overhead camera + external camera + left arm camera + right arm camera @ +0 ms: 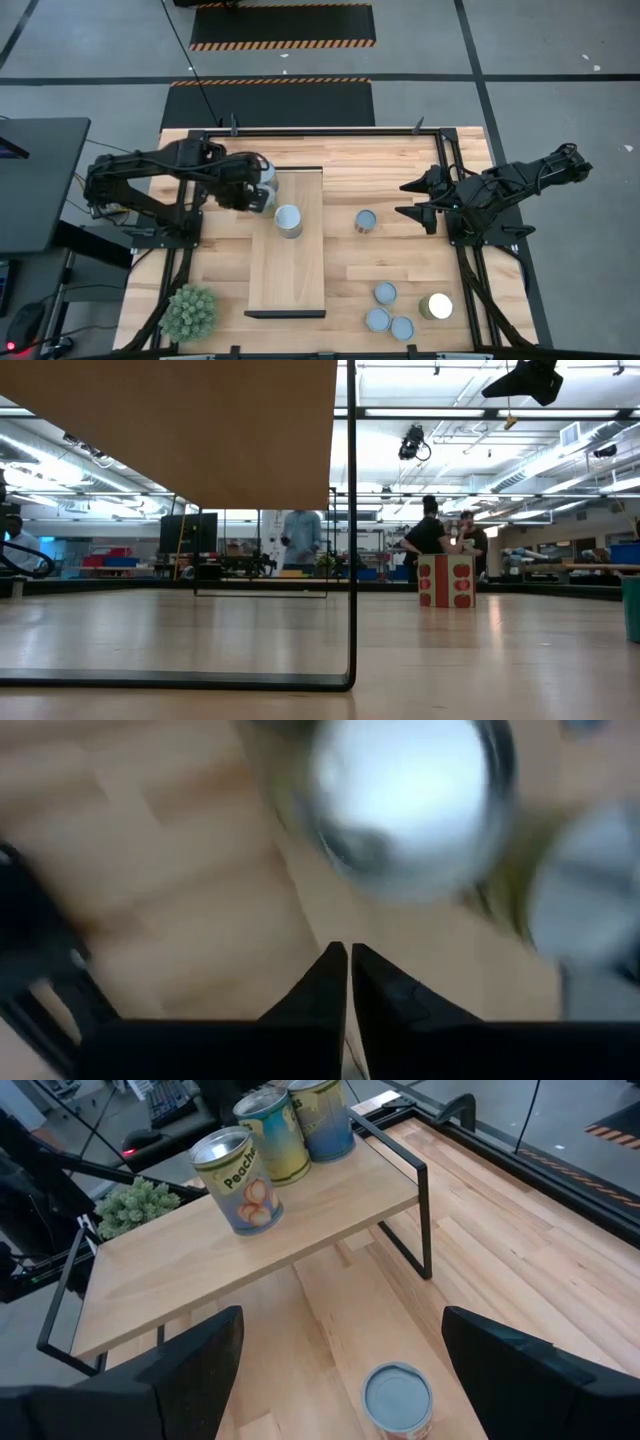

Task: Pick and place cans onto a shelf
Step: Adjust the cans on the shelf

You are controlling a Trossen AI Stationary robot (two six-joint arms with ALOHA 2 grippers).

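So the shelf (288,262) has three cans on it, all bunched at its far end: one (288,220) sits a bit in from that end, and in the right wrist view you can see a "Peaches" tin (238,1182) with two more (272,1137) right behind it. The left gripper (262,192) is moving near that far end, fingers pinched together with nothing between them, right by those back cans. My worry: it's so close to the tins that if the arm pulls off sideways it could clip one and knock it over or off the shelf edge. The right gripper (413,199) waits off to the shelf's right with its fingers spread wide, empty, a loose can (366,221) sitting between it and the shelf. Four more cans (385,293) are clustered right of the shelf's near end. The left wrist view is mostly blur, and the left arm hides the back cans from above
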